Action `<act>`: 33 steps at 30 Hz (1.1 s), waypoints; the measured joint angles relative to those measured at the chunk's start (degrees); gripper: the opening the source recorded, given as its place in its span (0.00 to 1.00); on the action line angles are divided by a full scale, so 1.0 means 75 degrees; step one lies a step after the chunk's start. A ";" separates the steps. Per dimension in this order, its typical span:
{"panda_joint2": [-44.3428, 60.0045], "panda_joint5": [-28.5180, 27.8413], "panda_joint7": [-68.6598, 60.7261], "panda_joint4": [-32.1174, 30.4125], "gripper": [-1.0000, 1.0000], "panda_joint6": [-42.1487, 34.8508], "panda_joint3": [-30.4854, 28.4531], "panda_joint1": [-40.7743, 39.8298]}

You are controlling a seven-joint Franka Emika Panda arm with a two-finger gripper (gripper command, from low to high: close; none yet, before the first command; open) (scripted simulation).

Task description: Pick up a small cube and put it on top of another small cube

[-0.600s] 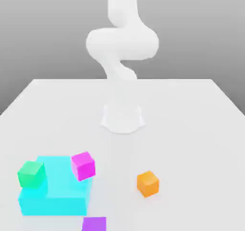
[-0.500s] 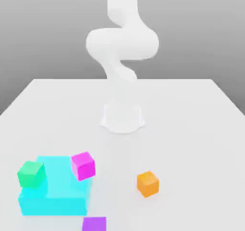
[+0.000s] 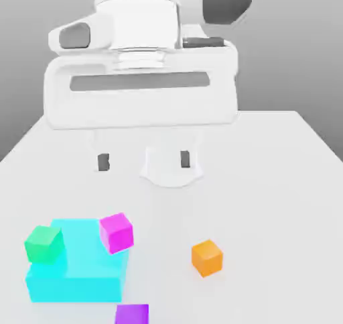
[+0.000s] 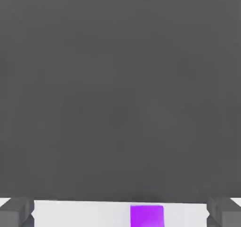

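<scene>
The white table (image 3: pixel 281 182) is mostly bare around the arm's base. The gripper (image 3: pixel 143 160) hangs above it, fingers spread wide, nothing between them. A big cyan block (image 3: pixel 80 272) sits near the front edge with a green cube (image 3: pixel 43 243) and a magenta cube (image 3: pixel 116 232) on it. An orange cube (image 3: pixel 207 257) stands alone on the exterior view's right. The small violet cube (image 3: pixel 132 314) sits right at the front edge, just beside the cyan block.

I see a smooth, matt white bench (image 3: pixel 281 182), plain matt cubes like the small cube (image 3: pixel 132 314), and a satin white gripper (image 3: pixel 143 160) housing.
</scene>
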 joint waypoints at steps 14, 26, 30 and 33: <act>0.3855 0.0190 -0.0558 0.0148 0.50 0.1632 0.0041 -0.0304; 0.3212 0.0042 -0.0451 0.0013 0.00 0.1115 -0.0054 -0.0243; 0.2578 0.0292 0.0335 -0.0216 0.00 0.0677 -0.0360 -0.0341; 0.2177 0.0444 0.1139 -0.0392 0.00 0.0432 -0.0652 -0.0437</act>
